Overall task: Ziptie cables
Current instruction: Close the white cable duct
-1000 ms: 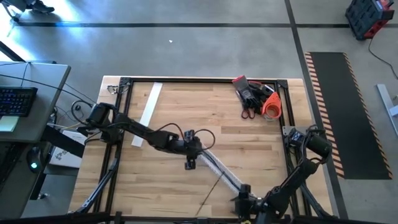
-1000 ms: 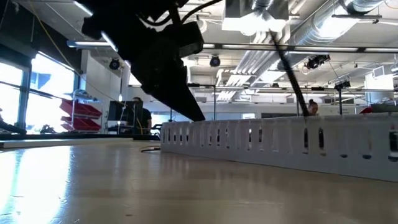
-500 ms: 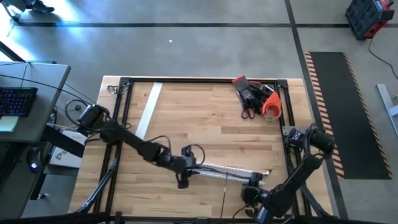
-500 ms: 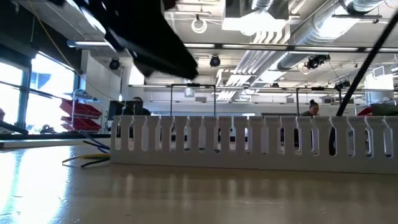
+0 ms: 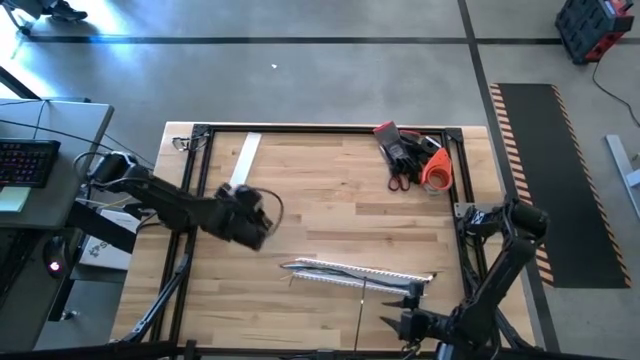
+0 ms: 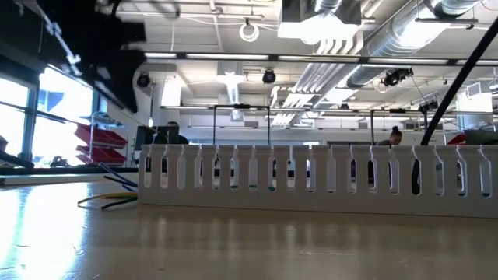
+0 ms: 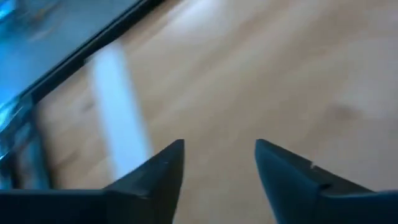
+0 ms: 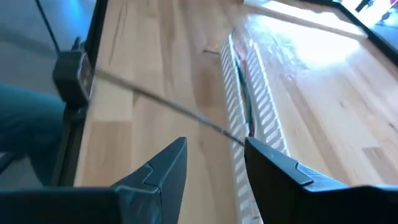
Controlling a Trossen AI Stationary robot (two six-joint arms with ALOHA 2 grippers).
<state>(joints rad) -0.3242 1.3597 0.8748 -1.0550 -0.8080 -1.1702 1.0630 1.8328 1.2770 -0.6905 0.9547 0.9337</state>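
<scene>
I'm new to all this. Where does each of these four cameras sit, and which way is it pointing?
High view: above the table, looking straight down; shows both arms, the left gripper and right gripper.
Low view: at table-top height, looking level across at the slotted white channel and the room; a dark arm shows at upper left.
Left wrist view: on the left arm, facing bare wood and a flat white strip; open fingers.
Right wrist view: on the right arm, facing the channel; open fingers.
Shared: high, low and right wrist views all show the channel.
</scene>
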